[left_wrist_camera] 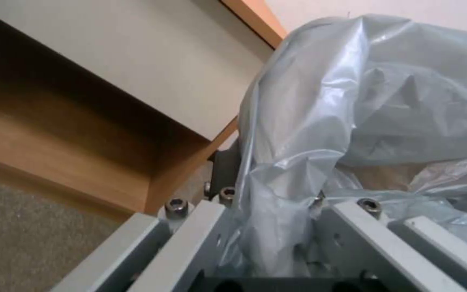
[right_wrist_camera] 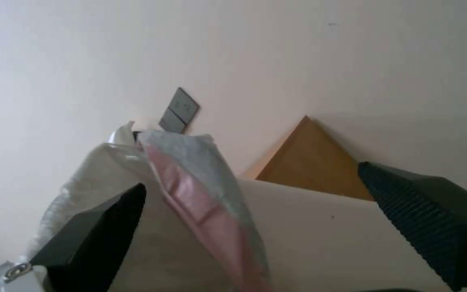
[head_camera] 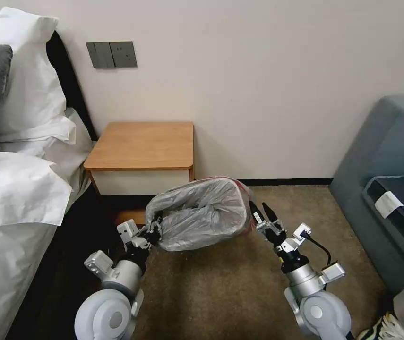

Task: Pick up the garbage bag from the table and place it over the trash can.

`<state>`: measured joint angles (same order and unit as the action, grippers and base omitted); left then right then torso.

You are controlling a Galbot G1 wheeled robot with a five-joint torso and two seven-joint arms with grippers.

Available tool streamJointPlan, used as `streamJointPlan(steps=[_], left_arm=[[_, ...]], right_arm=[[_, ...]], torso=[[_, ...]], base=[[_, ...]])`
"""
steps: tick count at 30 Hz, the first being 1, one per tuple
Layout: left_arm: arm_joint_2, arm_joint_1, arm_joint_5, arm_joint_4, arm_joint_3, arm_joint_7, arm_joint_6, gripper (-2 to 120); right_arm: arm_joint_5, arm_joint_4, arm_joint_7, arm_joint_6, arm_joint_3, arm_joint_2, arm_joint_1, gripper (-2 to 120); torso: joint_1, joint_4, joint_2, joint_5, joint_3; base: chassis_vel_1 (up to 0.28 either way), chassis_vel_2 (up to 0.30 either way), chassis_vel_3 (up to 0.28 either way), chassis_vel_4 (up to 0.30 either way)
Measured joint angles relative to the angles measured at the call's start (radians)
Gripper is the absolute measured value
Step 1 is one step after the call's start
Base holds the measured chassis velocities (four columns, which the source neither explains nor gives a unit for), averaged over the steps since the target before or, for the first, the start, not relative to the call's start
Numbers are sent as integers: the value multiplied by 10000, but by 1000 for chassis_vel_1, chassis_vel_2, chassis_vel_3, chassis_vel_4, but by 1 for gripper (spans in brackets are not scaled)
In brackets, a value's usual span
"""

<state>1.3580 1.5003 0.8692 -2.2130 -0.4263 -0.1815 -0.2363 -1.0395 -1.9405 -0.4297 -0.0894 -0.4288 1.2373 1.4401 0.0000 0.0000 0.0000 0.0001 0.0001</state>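
Crinkly translucent grey plastic garbage bag drapes cream-white plastic trash can on carpet, below orange-brown wooden surface. Left gripper clenched on bag plastic, confirmed in left wrist view. Right gripper released beside pinkish-red bag edge.

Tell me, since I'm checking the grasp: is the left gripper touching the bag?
Touching. In the left wrist view the bag runs down between the left gripper's jaws, pinched there.

You will find no readable text, label, brand, number or sign here. The white tag on the grey sofa, off to the right of the right gripper, shows no legible print.
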Motion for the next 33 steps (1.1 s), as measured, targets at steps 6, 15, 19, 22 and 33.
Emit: streamJointPlan(steps=[6, 15, 19, 22, 33], left_arm=[[-26, -29, 7, -79, -10, 1, -15, 3], [-49, 12, 29, -138, 9, 2, -33, 3], [-52, 12, 28, -141, 14, 2, -39, 3], [-53, -8, 29, -145, 23, 2, -45, 3], [-56, -39, 27, -142, 54, 1, -55, 3]], right_arm=[[44, 207, 95, 26, 100, -177, -288, 100], [32, 666, 191, 104, 174, -291, -736, 100], [-114, 746, 182, 178, 214, -296, -807, 97], [-204, 755, 164, 202, 218, -291, -801, 90], [-273, 696, 164, 204, 222, -299, -789, 52]], torso=[[0, 0, 0, 0, 0], [0, 1, 0, 0, 0], [0, 1, 0, 0, 0], [0, 0, 0, -1, 0], [0, 0, 0, -1, 0]], base=[[0, 0, 0, 0], [0, 0, 0, 0], [0, 0, 0, 0], [0, 0, 0, 0], [0, 0, 0, 0]])
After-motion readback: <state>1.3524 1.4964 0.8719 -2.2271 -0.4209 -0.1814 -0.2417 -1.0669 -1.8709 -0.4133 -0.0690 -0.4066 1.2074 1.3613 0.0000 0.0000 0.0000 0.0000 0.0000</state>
